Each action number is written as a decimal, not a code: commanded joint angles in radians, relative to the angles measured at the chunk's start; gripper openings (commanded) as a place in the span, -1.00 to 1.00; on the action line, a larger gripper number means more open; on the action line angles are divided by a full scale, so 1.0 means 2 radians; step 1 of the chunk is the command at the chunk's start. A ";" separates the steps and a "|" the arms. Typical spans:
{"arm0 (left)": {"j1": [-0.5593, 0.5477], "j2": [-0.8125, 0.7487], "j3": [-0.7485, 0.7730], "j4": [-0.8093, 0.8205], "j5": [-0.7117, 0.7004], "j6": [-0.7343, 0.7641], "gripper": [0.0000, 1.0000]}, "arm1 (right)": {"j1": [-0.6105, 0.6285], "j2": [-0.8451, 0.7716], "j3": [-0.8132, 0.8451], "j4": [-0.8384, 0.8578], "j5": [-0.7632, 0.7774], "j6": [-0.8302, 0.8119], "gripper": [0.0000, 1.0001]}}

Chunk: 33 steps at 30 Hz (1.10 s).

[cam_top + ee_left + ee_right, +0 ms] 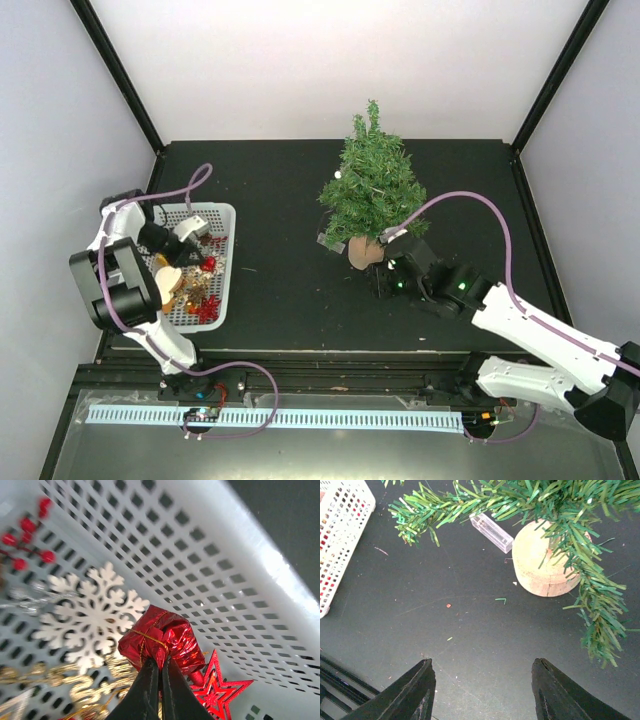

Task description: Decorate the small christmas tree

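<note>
— Where is the small christmas tree (372, 185) found, measured against the right gripper (482, 664)?

— It is seen standing on the black table (280, 290), towards the back and middle. Its wooden stump base (545, 562) lies ahead of the fingers and to their right, near but not touched. A clear plastic piece (491, 531) is seen just beside the stump.

— How are that gripper's fingers held?

— They are spread wide, and only bare table is seen between them.

— Which way is the tree pointed?

— Its long axis is kept upright: stump down on the table, pointed tip up.

— And the left gripper (160, 664)?

— It is lowered into the white basket (225, 260), well apart from the tree. Its fingers are pressed together at the lower edge of a red foil parcel (160, 637), where a gold cord crosses. Whether the cord is caught cannot be told. A white snowflake (92, 615) and a red star (220, 692) are seen beside the parcel.
</note>
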 commanded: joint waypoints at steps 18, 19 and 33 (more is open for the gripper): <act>-0.304 -0.085 0.406 -0.081 0.049 -0.207 -0.97 | -0.003 -0.089 0.038 -0.067 0.169 0.011 0.08; -0.325 -0.071 0.429 -0.074 0.044 -0.219 -0.97 | -0.003 -0.092 0.038 -0.067 0.170 0.013 0.08; -0.471 0.051 0.556 -0.043 0.000 -0.252 -0.97 | -0.006 -0.108 0.026 -0.071 0.193 0.015 0.10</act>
